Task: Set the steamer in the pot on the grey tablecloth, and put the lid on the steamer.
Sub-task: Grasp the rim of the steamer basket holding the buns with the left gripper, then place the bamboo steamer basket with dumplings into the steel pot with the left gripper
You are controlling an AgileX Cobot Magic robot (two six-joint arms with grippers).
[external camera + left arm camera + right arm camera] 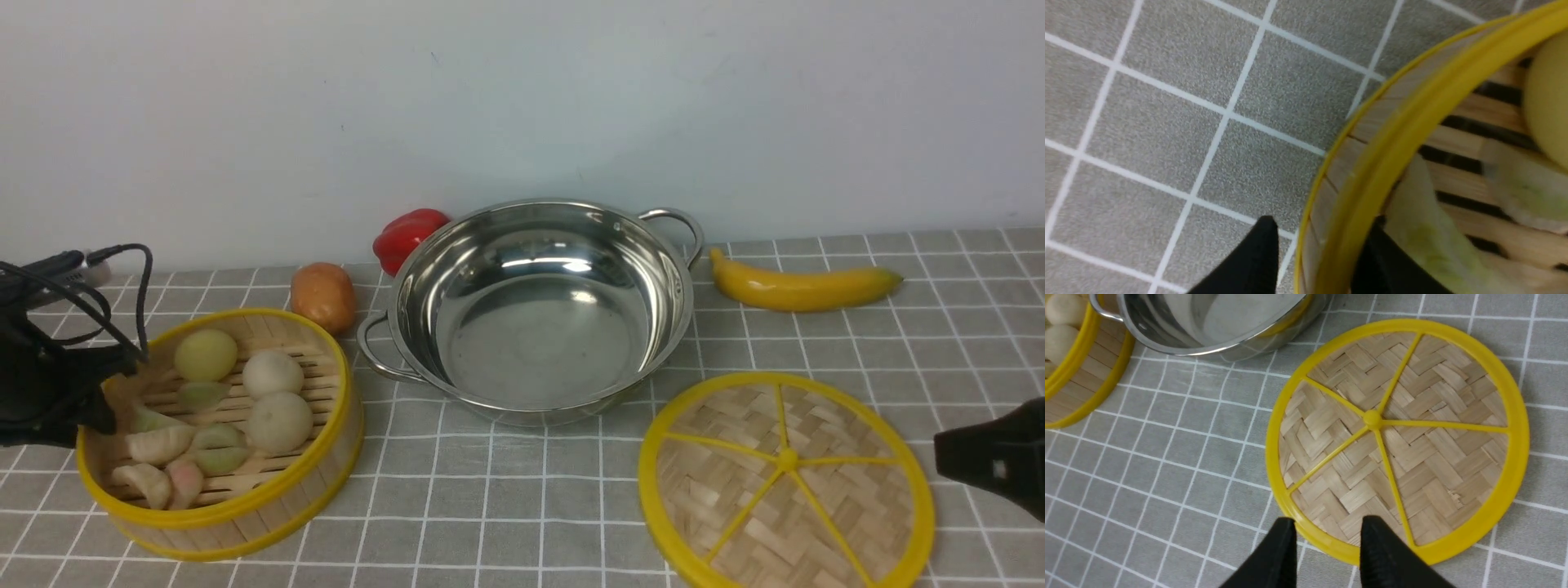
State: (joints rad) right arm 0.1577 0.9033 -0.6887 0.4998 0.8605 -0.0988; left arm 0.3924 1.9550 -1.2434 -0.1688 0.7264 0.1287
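One left gripper [1323, 223] is seen at the far left, its jaws set apart astride the near-left wall of the steamer [269, 510], one finger outside with a gap to the wall and one inside; nothing is clamped. One steamer is counted, standing on the grey tablecloth [522, 506] left of the pot [539, 343] and apart from it: a round bamboo basket with yellow rims and a slatted floor, in which three round buns and several pale dumplings are laid. One brown potato [323, 296] and one red pepper [406, 235] are found behind it. One shiny pot with two loop handles is placed at the centre. One lid [784, 482], a flat woven disc with a yellow rim and five spokes, is laid in front of the pot and to its right. One banana [804, 287] is seen behind the lid. One right gripper [1327, 520] is held well above the table to the right of the lid, jaws partly open, nothing between them; it does not touch the lid.
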